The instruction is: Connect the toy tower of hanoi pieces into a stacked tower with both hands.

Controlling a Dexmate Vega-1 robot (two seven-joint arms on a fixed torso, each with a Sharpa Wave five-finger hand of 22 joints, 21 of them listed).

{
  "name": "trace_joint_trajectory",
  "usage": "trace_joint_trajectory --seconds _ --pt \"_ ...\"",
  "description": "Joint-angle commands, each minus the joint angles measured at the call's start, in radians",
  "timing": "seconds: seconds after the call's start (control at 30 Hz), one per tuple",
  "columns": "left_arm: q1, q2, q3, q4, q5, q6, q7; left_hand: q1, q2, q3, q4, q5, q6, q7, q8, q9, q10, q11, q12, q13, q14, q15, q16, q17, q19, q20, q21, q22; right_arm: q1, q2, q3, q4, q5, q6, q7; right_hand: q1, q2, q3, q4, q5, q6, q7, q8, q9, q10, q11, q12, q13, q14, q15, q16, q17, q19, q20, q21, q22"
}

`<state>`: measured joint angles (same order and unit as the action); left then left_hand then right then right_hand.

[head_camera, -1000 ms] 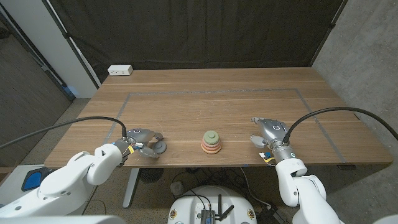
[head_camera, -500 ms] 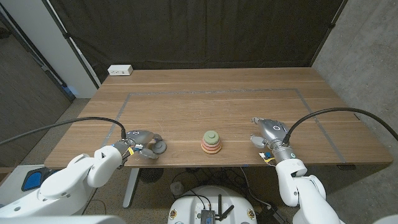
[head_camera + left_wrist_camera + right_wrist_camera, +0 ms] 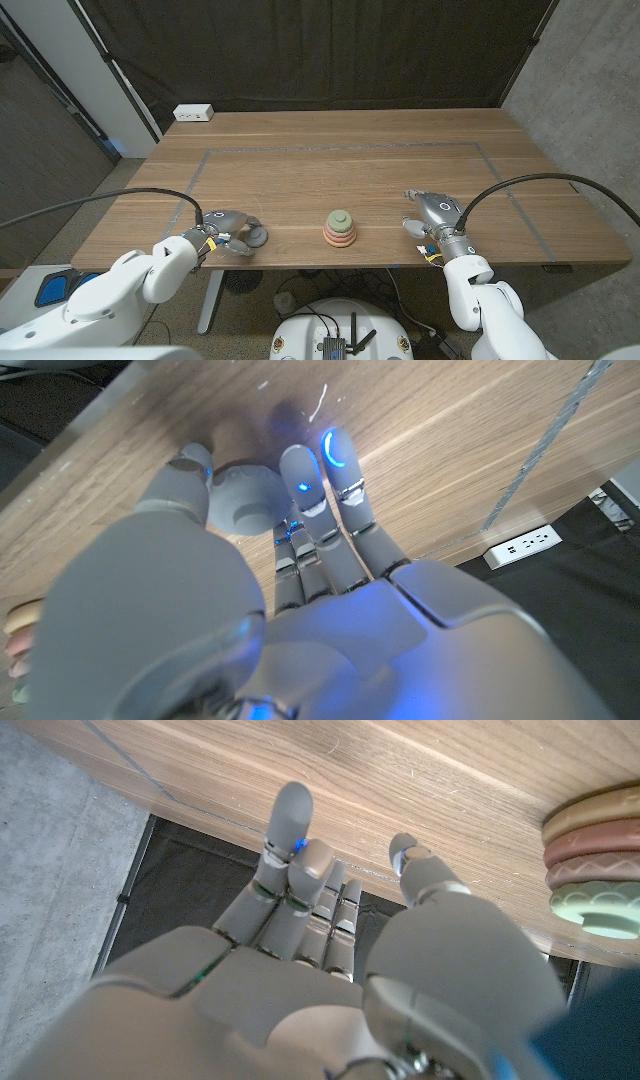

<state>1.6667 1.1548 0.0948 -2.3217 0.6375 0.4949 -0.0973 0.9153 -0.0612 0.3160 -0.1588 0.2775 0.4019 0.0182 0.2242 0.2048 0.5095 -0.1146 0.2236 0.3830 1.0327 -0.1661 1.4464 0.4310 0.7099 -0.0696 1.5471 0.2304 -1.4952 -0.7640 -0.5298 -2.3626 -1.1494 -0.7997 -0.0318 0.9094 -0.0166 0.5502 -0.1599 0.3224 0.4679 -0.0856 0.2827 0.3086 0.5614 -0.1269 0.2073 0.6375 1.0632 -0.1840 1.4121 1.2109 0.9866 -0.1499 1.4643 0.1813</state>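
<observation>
1 stack [image 3: 342, 230] of rings mid-table near edge: 3 rings plus 1 green cap on top; 1 loose grey piece [image 3: 256, 238] to its left; 2 robot hands, left hand [image 3: 226, 230] and right hand [image 3: 436, 216]; 1 white power strip [image 3: 193, 113] far left; 1 table [image 3: 340, 160]

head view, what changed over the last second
Very little. The left hand closed slightly around the grey piece, which stayed where it was. The right hand and the stack stayed as they were.
</observation>
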Motion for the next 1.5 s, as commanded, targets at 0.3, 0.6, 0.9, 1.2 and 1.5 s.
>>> trace_joint_trajectory --seconds 0.3,0.6,0.9,1.2,1.5 --pt "-0.080 0.042 0.105 -0.012 -0.051 0.058 0.056 0.057 0.031 0.023 -0.009 0.002 0.163 -0.032 0.054 0.009 0.181 -0.052 0.055 0.018 0.059 -0.054 0.032 0.012 0.051 -0.140 0.019 0.030 0.024 -0.033 -0.003 0.008 0.068 -0.009 -0.041 0.004 0.005 -0.001 0.000 0.007 0.006 0.002 0.004 0.002 0.006 0.004 0.000 0.001 0.003 -0.035 -0.001 0.006 -0.003 -0.070 -0.003 0.003" --pt "-0.102 0.065 0.133 -0.025 -0.083 0.089 0.082 0.096 0.056 0.051 -0.011 0.008 0.263 -0.044 0.087 0.023 0.305 -0.079 0.090 0.045 0.099 -0.053 0.062 0.063 0.092 -0.142 0.021 0.060 0.039 -0.046 -0.012 0.009 0.085 -0.015 -0.050 0.003 0.007 -0.001 0.000 0.009 0.006 0.002 0.004 0.002 0.005 0.005 -0.002 0.001 0.001 -0.035 -0.004 0.005 -0.003 -0.070 -0.004 0.003" --pt "-0.110 0.091 0.139 -0.024 -0.132 0.093 0.120 0.112 0.060 0.063 -0.013 0.012 0.270 -0.046 0.088 0.028 0.316 -0.077 0.088 0.057 0.103 -0.053 0.065 0.084 0.099 -0.143 0.018 0.066 0.053 -0.053 -0.030 0.003 0.076 -0.037 -0.043 0.002 0.008 -0.001 -0.001 0.012 0.007 0.001 0.004 0.002 0.006 0.003 -0.002 0.002 0.000 -0.035 -0.006 0.003 -0.003 -0.070 -0.004 0.003" --pt "-0.097 0.130 0.108 -0.038 -0.192 0.089 0.150 0.121 0.062 0.073 -0.012 0.015 0.280 -0.042 0.091 0.033 0.328 -0.070 0.086 0.069 0.104 -0.052 0.064 0.103 0.103 -0.142 0.017 0.072 0.068 -0.054 -0.050 -0.002 0.057 -0.053 -0.025 0.002 0.008 -0.001 -0.002 0.013 0.007 0.001 0.004 0.002 0.008 0.002 -0.002 0.002 -0.001 -0.035 -0.008 0.003 -0.003 -0.070 -0.005 0.003" --pt "-0.096 0.163 0.081 -0.064 -0.233 0.100 0.158 0.130 0.063 0.084 -0.011 0.022 0.292 -0.043 0.094 0.041 0.347 -0.076 0.083 0.086 0.110 -0.052 0.059 0.118 0.113 -0.142 0.016 0.078 0.065 -0.056 -0.050 -0.012 0.051 -0.062 -0.023 0.002 0.009 -0.002 -0.003 0.015 0.007 0.001 0.004 0.002 0.007 0.001 -0.002 0.002 -0.003 -0.035 -0.013 0.000 -0.002 -0.070 -0.005 0.003"
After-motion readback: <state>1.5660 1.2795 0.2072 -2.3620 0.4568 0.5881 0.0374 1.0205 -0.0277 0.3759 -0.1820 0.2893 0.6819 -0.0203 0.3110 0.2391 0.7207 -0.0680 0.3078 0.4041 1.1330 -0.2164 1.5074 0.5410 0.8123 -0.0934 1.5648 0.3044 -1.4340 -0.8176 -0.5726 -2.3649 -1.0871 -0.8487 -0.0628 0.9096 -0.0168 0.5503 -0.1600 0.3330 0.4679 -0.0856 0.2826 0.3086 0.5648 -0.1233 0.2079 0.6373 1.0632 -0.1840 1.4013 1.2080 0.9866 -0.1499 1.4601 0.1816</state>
